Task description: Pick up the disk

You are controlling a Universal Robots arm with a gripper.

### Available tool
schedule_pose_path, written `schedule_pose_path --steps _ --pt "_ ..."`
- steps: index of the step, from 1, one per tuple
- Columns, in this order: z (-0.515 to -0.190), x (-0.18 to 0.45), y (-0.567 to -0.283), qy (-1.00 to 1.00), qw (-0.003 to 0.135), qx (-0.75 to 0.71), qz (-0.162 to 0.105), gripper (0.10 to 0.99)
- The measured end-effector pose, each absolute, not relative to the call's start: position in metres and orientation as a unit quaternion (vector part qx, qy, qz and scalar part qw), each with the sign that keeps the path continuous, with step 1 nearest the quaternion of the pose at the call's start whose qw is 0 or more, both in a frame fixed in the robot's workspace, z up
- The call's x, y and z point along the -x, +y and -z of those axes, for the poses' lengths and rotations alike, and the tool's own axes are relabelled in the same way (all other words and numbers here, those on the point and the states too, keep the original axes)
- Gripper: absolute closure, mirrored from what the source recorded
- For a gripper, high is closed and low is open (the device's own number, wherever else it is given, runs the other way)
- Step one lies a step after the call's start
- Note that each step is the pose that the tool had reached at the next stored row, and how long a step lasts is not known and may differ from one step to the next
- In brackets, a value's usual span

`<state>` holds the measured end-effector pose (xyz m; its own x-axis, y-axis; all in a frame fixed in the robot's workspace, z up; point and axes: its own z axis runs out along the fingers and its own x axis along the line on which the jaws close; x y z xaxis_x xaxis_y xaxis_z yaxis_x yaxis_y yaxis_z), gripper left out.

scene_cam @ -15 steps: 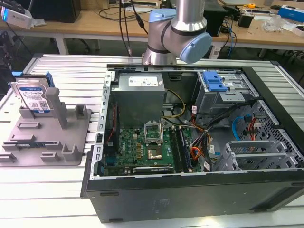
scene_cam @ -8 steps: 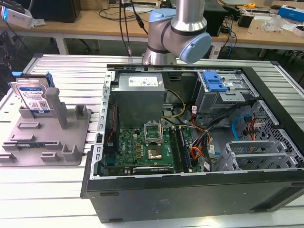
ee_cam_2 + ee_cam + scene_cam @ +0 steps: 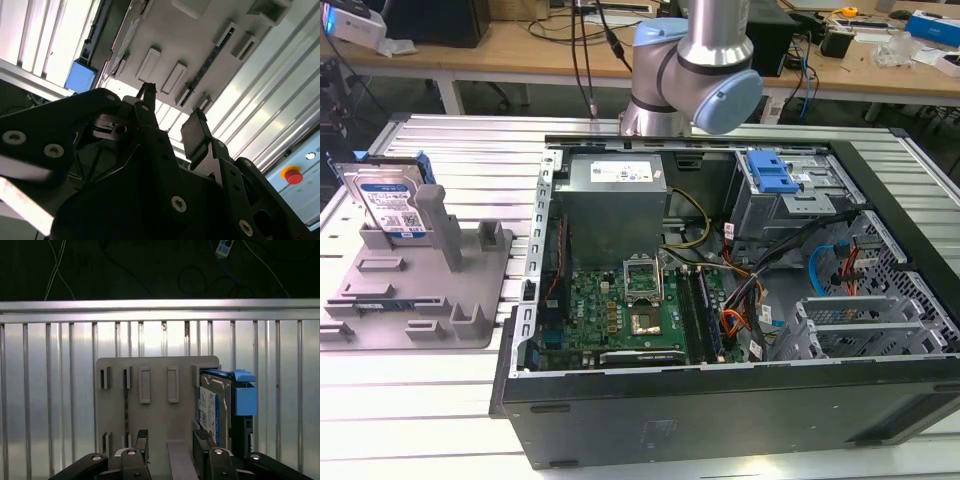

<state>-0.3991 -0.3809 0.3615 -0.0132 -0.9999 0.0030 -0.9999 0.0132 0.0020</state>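
Your slatted bench [image 3: 380, 420] carries the open computer case [image 3: 720, 425] and, toward its edge at the exterior view's left, the grey fixture plate [image 3: 430, 300]. The disk [image 3: 390, 205] stands on edge at the plate's far corner on that side, just beside an upright post [image 3: 440, 225]. In the first wrist view your gripper [image 3: 171, 450] is spread and empty, its gap facing bare plate beside the disk. I'd centre it on the disk, then close across the flat faces, clear of the post.
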Motion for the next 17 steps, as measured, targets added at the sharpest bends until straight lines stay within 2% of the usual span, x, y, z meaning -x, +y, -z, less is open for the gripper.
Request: schedule_pose_path --steps 14,17 --pt "-0.359 0.428 -0.324 -0.712 0.000 -0.702 -0.003 0.604" --pt "-0.358 0.430 -0.324 -0.712 0.000 -0.702 -0.003 0.604"
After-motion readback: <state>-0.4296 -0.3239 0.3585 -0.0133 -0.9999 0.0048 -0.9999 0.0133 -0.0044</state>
